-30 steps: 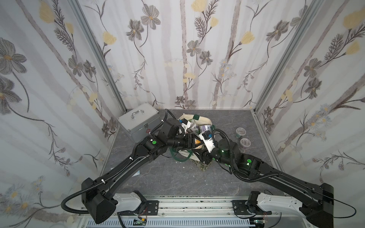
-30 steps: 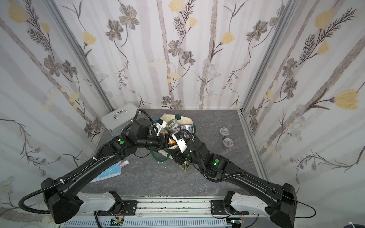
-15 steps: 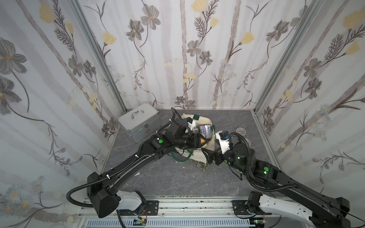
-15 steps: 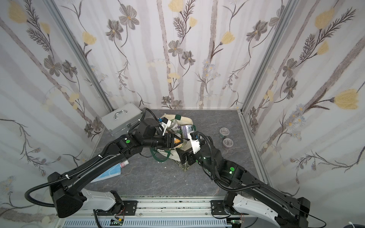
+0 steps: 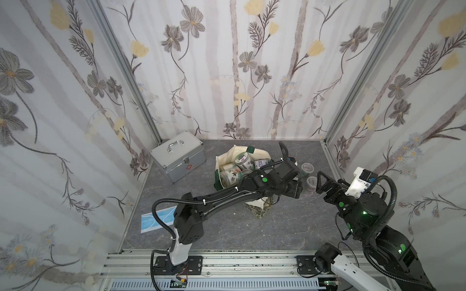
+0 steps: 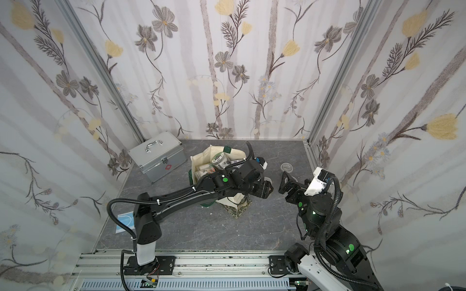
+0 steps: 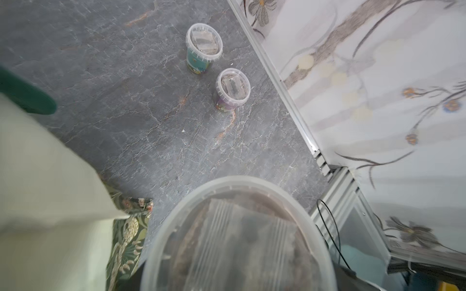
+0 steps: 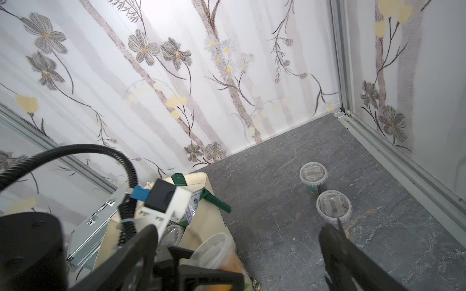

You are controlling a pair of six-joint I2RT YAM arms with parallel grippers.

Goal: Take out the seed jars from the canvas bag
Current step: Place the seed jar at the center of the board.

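Note:
The cream canvas bag (image 5: 233, 155) with green handles lies open in the middle of the floor, and several seed jars (image 5: 241, 159) show in its mouth. My left gripper (image 5: 298, 187) reaches past the bag's right side, shut on a clear-lidded seed jar (image 7: 237, 236) with an orange label (image 8: 214, 249). Two short clear-lidded seed jars (image 5: 308, 167) (image 5: 312, 182) stand on the floor near the right wall, also in the left wrist view (image 7: 204, 47) (image 7: 233, 87). My right gripper (image 5: 318, 182) hangs open and empty beside them, facing the left gripper.
A silver metal case (image 5: 177, 156) stands at the back left. A blue face mask (image 5: 157, 221) lies front left. The patterned base of the bag (image 5: 259, 213) points toward the front. The aluminium wall rail (image 5: 327, 161) runs to the right of the two floor jars.
My right gripper opened and pulled back to the right, away from the bag mouth. My left arm swung right out of the bag, carrying the jar.

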